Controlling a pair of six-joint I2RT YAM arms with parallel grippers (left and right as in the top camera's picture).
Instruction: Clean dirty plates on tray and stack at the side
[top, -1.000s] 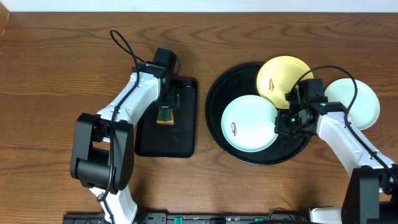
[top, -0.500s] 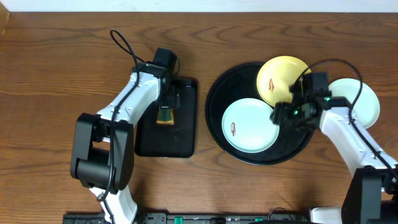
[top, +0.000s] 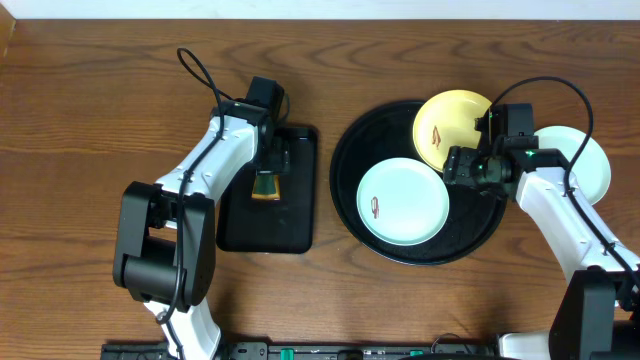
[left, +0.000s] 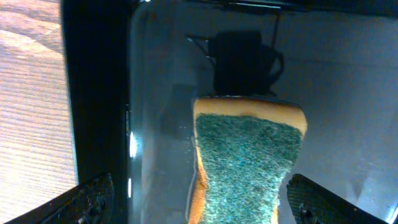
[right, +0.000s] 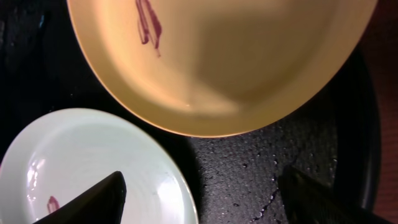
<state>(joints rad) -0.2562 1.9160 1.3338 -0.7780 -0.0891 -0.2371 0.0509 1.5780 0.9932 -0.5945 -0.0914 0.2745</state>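
Note:
The round black tray holds a pale mint plate with a small reddish smear. A yellow plate, also smeared, rests at the tray's far rim. A second mint plate lies on the table right of the tray. My right gripper hovers open above the tray between the yellow and mint plates, holding nothing. In the right wrist view the yellow plate fills the top and the mint plate the lower left, with the gripper over bare tray. My left gripper stands open.
A smaller rectangular black tray lies left of the round one, with a yellow-and-green sponge in it. My left gripper stands wide around the sponge, its fingers well apart from it. Brown wooden table surrounds both trays.
My right gripper has gone from shut to open and its wrist has shifted toward the far side of the tray. The plates and the left arm have not visibly moved.

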